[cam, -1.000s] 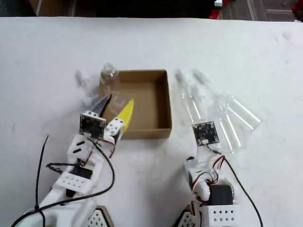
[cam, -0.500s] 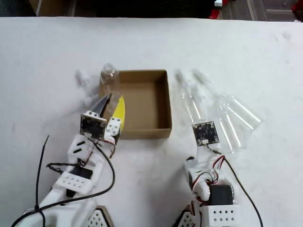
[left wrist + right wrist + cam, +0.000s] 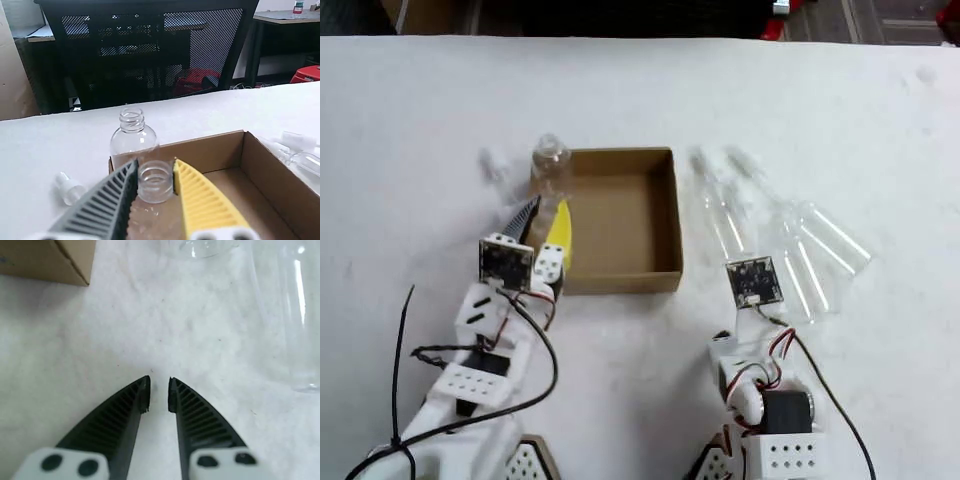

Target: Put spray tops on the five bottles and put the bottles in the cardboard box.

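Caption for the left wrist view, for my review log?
Left gripper shut on an uncapped bottle by its neck at the cardboard box, a second uncapped bottle standing behind.

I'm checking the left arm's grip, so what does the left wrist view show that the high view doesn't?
Left wrist view: the open neck of the gripped bottle pinched between the left gripper's fingers, plus a chair behind the table. High view: the right arm and most of the lying bottles right of the box. Both: the box, the standing bottle at its corner, a spray top on the table.
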